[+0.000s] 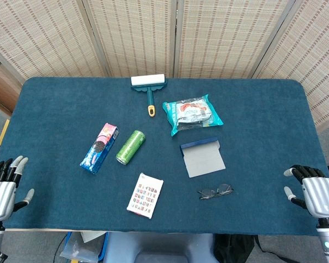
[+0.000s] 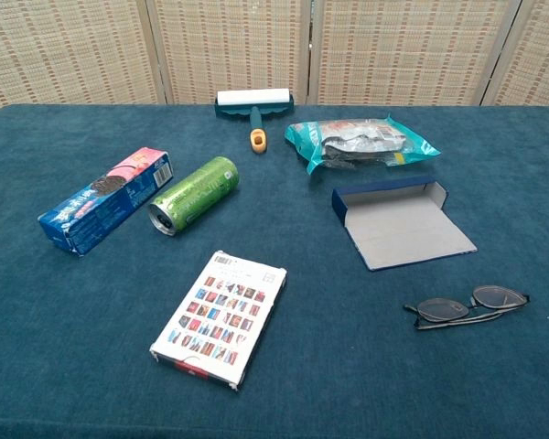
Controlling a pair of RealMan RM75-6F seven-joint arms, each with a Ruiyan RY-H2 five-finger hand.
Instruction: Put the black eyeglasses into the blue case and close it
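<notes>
**Both robot hands idle at the near edge; eyeglasses lay just in front of the open case**

Nearest the camera, at the front edge of the counter [image 1: 263,109], the left robot hand [image 1: 4,186] and the right robot hand [image 1: 313,193] sat at opposite corners, well apart from the blue case [image 2: 400,219]. Each held nothing, with its fingers apart and raised; the chest view showed neither.

Just nearer than the case and slightly to its right lay the black eyeglasses [image 2: 467,306], folded, flat on the blue cloth and not touching the case. To the near left of the case lay a white card box [image 2: 220,315] printed with rows of small pictures.

Open on the counter, the case showed its grey lining, with its flap spread flat toward the camera and its dark blue tray on the far side.

Left of the case a green can [image 2: 193,194] lay on its side, and further left again a blue and pink biscuit packet [image 2: 105,199], the two close but apart. Just behind the case rested a teal snack bag [image 2: 359,142]. Beyond that, to the far left of the case near the folding screen [image 1: 170,33], lay a lint roller [image 2: 254,105] with its yellow-tipped handle pointing toward the camera.
</notes>
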